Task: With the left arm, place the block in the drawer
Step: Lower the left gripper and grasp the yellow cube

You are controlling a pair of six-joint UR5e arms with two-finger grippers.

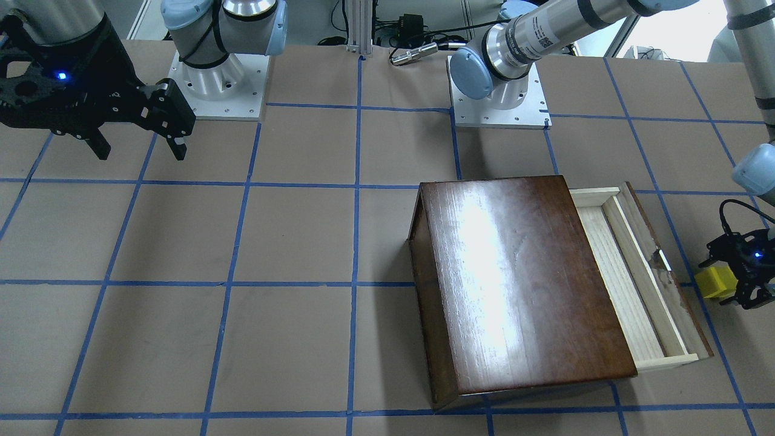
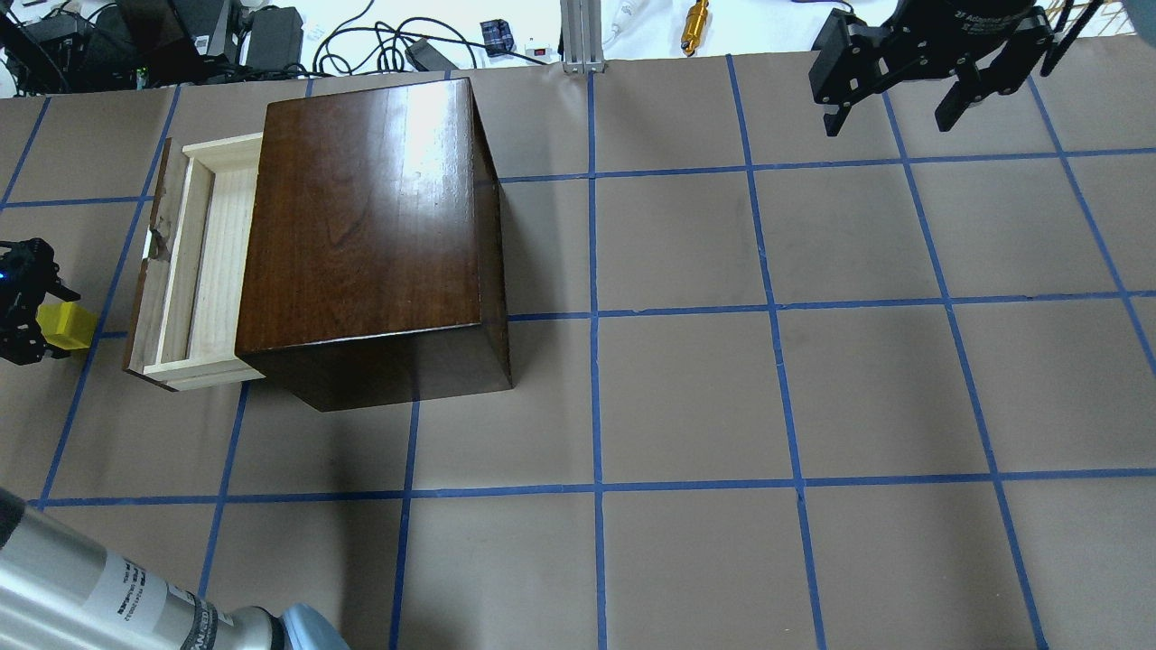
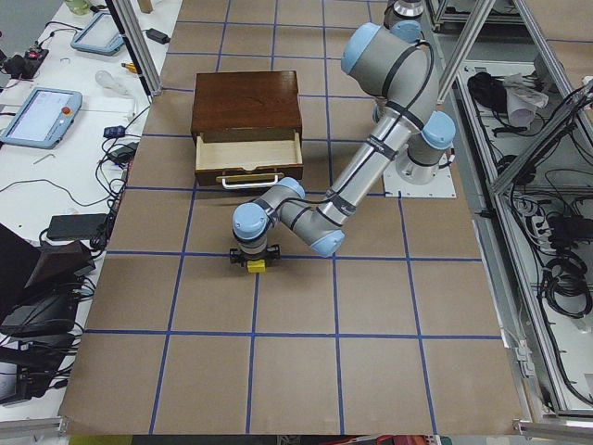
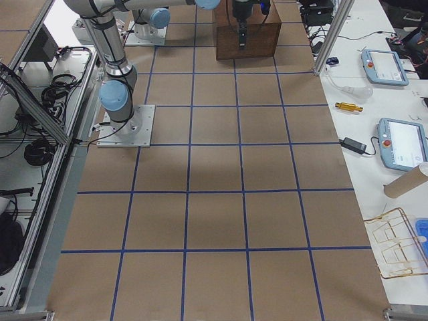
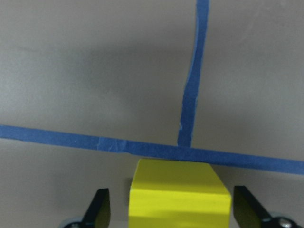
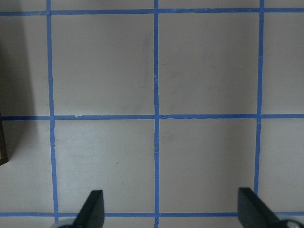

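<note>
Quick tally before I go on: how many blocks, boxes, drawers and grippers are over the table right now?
yellow block: 1
wooden box: 1
drawer, pulled open: 1
grippers: 2, the left gripper and the right gripper
Total: 5

Block (image 1: 715,282) bright yellow, plain. My left hand (image 1: 732,277) black, small blue light glowing. My right hand (image 1: 140,151) black, small white patches, blue light. Box (image 2: 361,208) glossy dark brown, wood grain, white glare streak. Drawer (image 2: 217,262) pale raw wood inside, dark brown front. Surface (image 2: 686,397) tan-brown, grid of blue tape lines. My left arm (image 3: 366,162) silver, pale-blue joint caps.
</note>
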